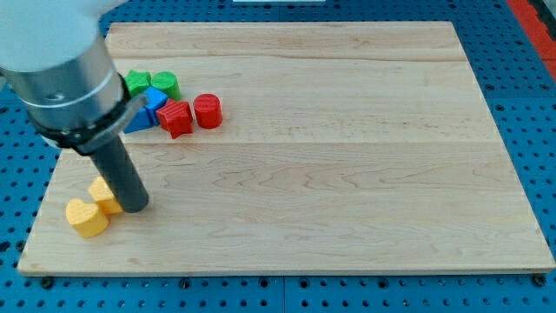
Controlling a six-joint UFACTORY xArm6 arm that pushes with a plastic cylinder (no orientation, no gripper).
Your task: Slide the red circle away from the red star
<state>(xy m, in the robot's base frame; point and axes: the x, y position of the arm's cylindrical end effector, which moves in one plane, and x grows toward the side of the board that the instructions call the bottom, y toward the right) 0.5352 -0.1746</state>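
The red circle stands on the wooden board at the upper left, touching the right side of the red star. My tip is on the board at the lower left, well below both red blocks. It stands right against a yellow block, whose shape is partly hidden by the rod. A yellow heart lies just left of and below the tip.
Left of the red star a tight cluster holds a blue block, a blue triangle-like block, a green block and a green circle. The board's left edge is close to the yellow blocks.
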